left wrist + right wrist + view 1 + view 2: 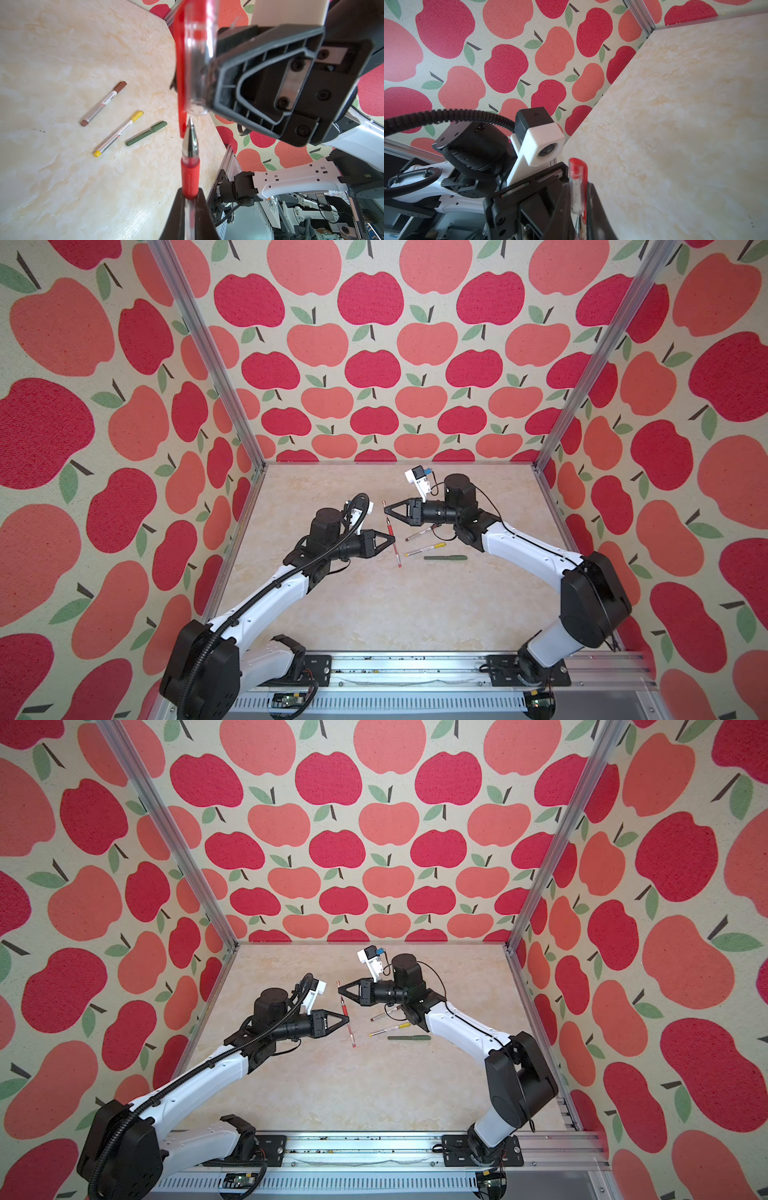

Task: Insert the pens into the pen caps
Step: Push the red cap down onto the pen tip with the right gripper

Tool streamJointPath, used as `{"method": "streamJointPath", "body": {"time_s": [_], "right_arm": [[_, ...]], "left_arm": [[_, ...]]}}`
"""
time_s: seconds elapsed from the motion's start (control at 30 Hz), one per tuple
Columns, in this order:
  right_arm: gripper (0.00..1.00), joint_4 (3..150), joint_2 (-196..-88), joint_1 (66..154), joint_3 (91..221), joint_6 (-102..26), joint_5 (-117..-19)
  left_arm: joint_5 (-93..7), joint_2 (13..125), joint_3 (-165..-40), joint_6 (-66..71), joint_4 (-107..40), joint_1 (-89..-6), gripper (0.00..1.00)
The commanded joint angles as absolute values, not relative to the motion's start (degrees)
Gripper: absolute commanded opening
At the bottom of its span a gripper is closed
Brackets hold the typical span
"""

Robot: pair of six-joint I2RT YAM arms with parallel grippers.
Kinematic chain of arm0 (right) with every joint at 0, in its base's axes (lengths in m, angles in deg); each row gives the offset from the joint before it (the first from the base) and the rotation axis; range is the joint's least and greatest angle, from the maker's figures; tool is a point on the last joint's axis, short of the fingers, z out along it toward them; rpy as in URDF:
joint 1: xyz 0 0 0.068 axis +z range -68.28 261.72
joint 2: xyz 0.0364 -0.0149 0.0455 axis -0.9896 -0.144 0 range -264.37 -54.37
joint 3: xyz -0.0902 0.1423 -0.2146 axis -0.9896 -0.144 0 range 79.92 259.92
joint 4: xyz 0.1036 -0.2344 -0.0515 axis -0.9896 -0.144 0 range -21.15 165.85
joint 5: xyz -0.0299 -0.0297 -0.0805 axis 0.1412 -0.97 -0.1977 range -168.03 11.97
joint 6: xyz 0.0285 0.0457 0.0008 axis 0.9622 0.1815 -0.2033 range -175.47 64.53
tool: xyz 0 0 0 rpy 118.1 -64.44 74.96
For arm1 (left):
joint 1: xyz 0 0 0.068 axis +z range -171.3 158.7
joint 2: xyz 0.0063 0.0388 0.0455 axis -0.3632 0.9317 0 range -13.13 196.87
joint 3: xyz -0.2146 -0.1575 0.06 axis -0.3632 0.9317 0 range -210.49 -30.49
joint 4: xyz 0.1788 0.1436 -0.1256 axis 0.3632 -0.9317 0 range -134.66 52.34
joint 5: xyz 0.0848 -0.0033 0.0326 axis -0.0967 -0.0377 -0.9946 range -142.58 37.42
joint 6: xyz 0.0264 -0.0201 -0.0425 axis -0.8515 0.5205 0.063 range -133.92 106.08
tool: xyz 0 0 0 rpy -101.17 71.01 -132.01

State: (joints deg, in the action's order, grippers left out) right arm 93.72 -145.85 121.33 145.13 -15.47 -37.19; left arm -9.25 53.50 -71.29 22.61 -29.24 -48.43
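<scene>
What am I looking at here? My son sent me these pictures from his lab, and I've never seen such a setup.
These are two robot arms, the left arm and the right arm, mounted at the near edge of a pale table. Two pictures look down on the whole scene from above and are nearly alike. The other two come from a small camera on each arm's wrist, looking close past its fingers.

The left fingers are shut on a red pen, held above the table. The right fingers are shut on its clear cap, which has a red clip. The pen's tip sits right at the cap's open end and seems not yet pushed in.

Three more pens lie on the table: a brown-ended pen, a yellow-ended pen and a green pen.
</scene>
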Motion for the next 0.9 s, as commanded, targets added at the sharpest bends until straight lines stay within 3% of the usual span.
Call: {"method": "streamJointPath", "body": {"time_s": [0.0, 0.87], "right_arm": [[0.10, 92.6, -144.0, 121.5, 144.3, -17.2, -36.5], [0.10, 91.8, -142.6, 122.9, 143.6, -18.1, -35.1]], "left_arm": [[-9.9, 52.4, -72.7, 21.4, -29.5, -48.5, 0.00], [-10.2, 51.7, -72.0, 21.4, -29.4, -48.5, 0.00]]}}
